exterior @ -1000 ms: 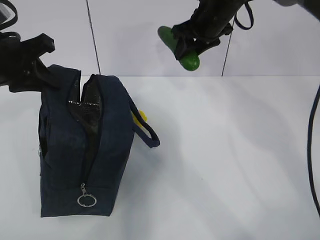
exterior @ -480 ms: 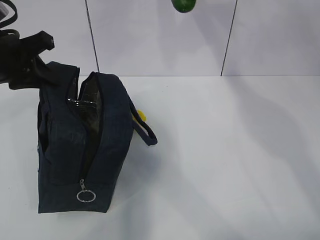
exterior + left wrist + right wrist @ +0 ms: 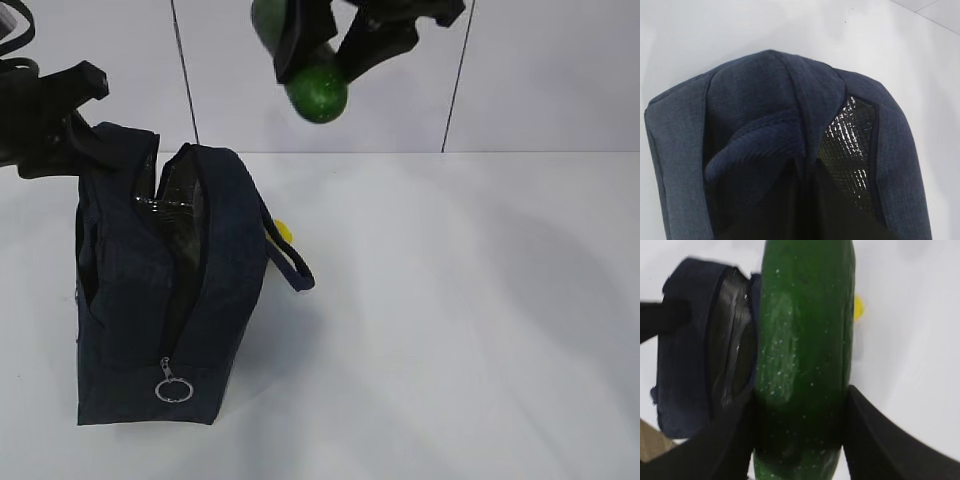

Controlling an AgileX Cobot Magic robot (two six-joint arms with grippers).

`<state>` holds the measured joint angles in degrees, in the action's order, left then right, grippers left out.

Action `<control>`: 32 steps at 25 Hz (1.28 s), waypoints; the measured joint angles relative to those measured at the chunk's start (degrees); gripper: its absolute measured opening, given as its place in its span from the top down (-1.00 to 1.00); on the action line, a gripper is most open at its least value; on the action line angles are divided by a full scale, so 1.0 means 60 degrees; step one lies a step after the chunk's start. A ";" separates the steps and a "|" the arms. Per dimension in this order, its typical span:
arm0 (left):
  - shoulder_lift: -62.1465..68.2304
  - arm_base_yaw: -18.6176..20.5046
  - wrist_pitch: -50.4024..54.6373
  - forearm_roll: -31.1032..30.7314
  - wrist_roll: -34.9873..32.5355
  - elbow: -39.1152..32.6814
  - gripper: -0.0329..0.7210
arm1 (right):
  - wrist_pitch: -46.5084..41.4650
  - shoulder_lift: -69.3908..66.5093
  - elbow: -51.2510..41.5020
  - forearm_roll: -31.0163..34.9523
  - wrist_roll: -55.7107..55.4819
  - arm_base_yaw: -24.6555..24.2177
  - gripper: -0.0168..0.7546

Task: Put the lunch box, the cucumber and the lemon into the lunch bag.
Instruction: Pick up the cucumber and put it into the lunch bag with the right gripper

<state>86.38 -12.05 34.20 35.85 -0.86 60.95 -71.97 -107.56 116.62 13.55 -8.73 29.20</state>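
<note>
The navy lunch bag stands at the left with its top zipper open and the foil lining showing. My left gripper is shut on the bag's far upper-left edge. In the left wrist view the bag, its handle and its lining fill the frame. My right gripper is shut on the dark green cucumber, high up and just right of the bag's opening. In the right wrist view the cucumber hangs beside the bag's opening. The lemon peeks out behind the bag. The lunch box is hidden.
The bag's silver ring pull hangs at its near end. The rope-like handle loops out to the right. The white table stretches right of the bag, with a tiled wall behind.
My right gripper with the cucumber rose out of the top of the view, then came back further left, nearer the bag's opening. The bag and left gripper barely moved.
</note>
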 joint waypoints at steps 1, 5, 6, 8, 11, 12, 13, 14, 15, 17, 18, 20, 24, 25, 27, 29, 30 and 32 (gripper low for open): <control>0.0000 0.0000 0.0000 0.0000 0.0000 0.0000 0.90 | 0.0000 0.0008 -0.0144 -0.0022 -0.0116 0.0174 -0.08; 0.0000 0.0000 0.0000 0.0000 0.0000 0.0000 0.90 | 0.0000 0.0008 -0.0570 -0.0161 -0.0678 0.0822 -0.08; 0.0000 0.0000 0.0000 0.0000 -0.0003 0.0000 0.90 | 0.0000 0.0008 -0.0606 -0.0169 -0.0774 0.0957 -0.08; 0.0000 0.0000 0.0000 0.0000 -0.0046 0.0000 0.90 | 0.0000 0.0008 -0.0649 -0.0190 -0.1009 0.1260 -0.08; 0.0000 0.0000 0.0000 0.0000 -0.0106 0.0000 0.90 | 0.0000 0.0008 -0.0649 -0.0227 -0.1202 0.1650 -0.08; 0.0000 0.0000 -0.0014 0.0000 -0.0110 0.0000 0.90 | 0.0000 0.0008 -0.0649 -0.0261 -0.1292 0.1753 -0.08; 0.0000 0.0000 -0.0014 0.0000 -0.0127 0.0000 0.90 | 0.0000 0.0008 -0.0649 -0.0303 -0.1361 0.1832 -0.08; 0.0000 0.0000 -0.0014 0.0000 -0.0127 0.0000 0.90 | 0.0000 0.0008 -0.0649 -0.0322 -0.1433 0.1881 -0.08; 0.0000 0.0000 -0.0014 0.0000 -0.0131 0.0000 0.90 | 0.0000 0.0008 -0.0649 -0.0322 -0.1482 0.1923 -0.08; 0.0000 0.0000 -0.0014 0.0000 -0.0147 0.0000 0.90 | 0.0000 -0.0011 -0.0649 -0.0322 -0.1529 0.1946 -0.08; 0.0000 0.0000 -0.0020 0.0000 -0.0147 0.0000 0.90 | 0.0000 -0.0062 -0.0649 -0.0322 -0.1545 0.1961 -0.08; 0.0000 0.0000 -0.0020 0.0000 -0.0147 0.0000 0.90 | 0.0000 -0.0203 -0.0649 -0.0322 -0.1567 0.1961 -0.08; 0.0000 0.0000 -0.0036 0.0000 -0.0147 0.0000 0.90 | 0.0000 -0.0545 -0.0665 -0.0101 -0.1588 0.1968 -0.08; 0.0000 0.0000 -0.0036 0.0000 -0.0147 0.0000 0.90 | 0.0000 -0.0590 -0.0665 -0.0058 -0.1588 0.1968 -0.08; 0.0000 0.0000 -0.0036 0.0000 -0.0147 0.0000 0.90 | 0.0018 -0.0631 -0.0665 -0.0014 -0.1600 0.1983 -0.08; 0.0000 0.0000 -0.0036 0.0000 -0.0147 0.0000 0.90 | 0.0018 -0.0631 -0.0665 0.0006 -0.1600 0.1983 -0.08; 0.0000 0.0000 -0.0036 0.0000 -0.0147 0.0000 0.90 | 0.0018 -0.0631 -0.0665 0.0006 -0.1600 0.1983 -0.08; 0.0000 0.0000 -0.0040 0.0000 -0.0147 0.0000 0.90 | 0.0018 -0.0631 -0.0665 0.0006 -0.1600 0.1983 -0.08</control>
<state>86.38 -12.05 33.96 35.85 -1.74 60.95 -71.86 -111.35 112.63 13.59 -18.33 41.09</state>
